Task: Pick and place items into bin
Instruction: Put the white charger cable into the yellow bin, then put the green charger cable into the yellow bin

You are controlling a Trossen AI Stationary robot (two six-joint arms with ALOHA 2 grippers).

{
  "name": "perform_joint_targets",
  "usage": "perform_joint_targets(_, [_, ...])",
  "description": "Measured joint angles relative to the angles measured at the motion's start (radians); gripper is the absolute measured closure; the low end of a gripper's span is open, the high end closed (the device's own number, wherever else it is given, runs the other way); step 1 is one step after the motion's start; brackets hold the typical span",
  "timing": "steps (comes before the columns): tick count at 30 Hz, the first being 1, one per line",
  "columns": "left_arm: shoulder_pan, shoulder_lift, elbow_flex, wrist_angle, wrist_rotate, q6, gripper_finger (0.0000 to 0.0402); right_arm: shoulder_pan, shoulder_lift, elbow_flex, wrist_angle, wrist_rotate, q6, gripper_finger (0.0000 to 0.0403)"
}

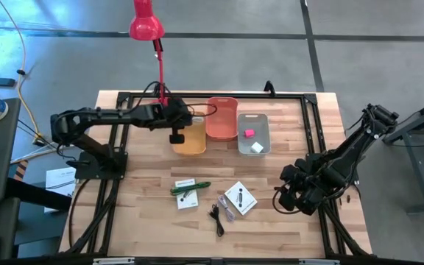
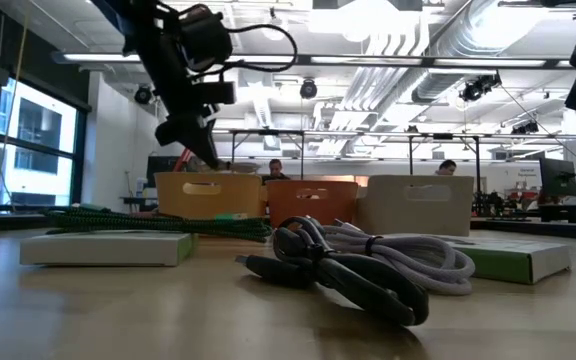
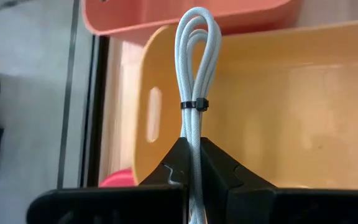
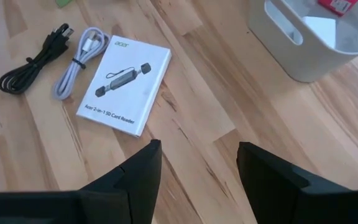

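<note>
My left gripper [image 3: 196,155] is shut on a white braided cable [image 3: 196,74], folded into a bundle with a black tie round it. It hangs over the yellow bin [image 1: 189,138]. On the table's near middle lie two white cards [image 1: 185,194] [image 4: 126,87], a folded green cable [image 1: 191,187], a black cable [image 4: 33,56] and a pale coiled cable [image 4: 79,59]. A pink cube [image 1: 248,132] and a white cube [image 1: 257,147] lie in the grey bin [image 1: 253,118]. My right gripper [image 4: 199,168] stands open above the bare wood right of the cards. My left gripper pinches the folded cable bundle between its two fingers [image 3: 180,163], just below the black tie [image 3: 194,105]. The cable runs along the fingers, and its looped end [image 3: 197,25] sticks out past the fingertips. The fingers slant down from the table's left. The cable is lifted clear above the yellow bin.
Three bins stand in a row at the table's far middle: yellow, orange [image 1: 222,118] and grey. A red lamp [image 1: 146,26] on a red stem rises behind the yellow bin, near my left arm. Bare wood lies between the bins and the cards.
</note>
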Motion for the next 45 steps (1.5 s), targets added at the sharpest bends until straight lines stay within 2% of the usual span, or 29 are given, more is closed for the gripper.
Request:
perform_joint_targets(6, [0.024, 0.0, 0.0, -0.01, 0.015, 0.007, 0.038, 0.0, 0.0, 0.0, -0.001, 0.007, -0.001, 0.0204])
perform_joint_targets(20, [0.022, 0.0, 0.0, 0.005, 0.032, 0.041, 0.0294, -0.028, 0.0, 0.0, -0.001, 0.014, -0.002, 0.0204])
perform_joint_targets(23, [0.022, 0.0, 0.005, 0.002, 0.08, 0.041, 0.0285, -0.032, 0.0, 0.0, 0.0, 0.014, -0.006, 0.0204])
perform_joint_targets(31, [0.006, -0.006, 0.114, -0.052, 0.319, 0.064, 0.0282, -0.032, 0.0, 0.0, -0.004, 0.013, -0.01, 0.0204])
perform_joint_targets(38, [-0.102, -0.006, 0.184, -0.177, 0.378, 0.144, 0.0303, -0.032, 0.0, 0.0, -0.005, 0.019, -0.011, 0.0204])
perform_joint_targets(45, [-0.295, -0.006, 0.19, -0.293, 0.438, 0.084, 0.0321, -0.032, 0.0, 0.0, -0.006, 0.025, -0.026, 0.0204])
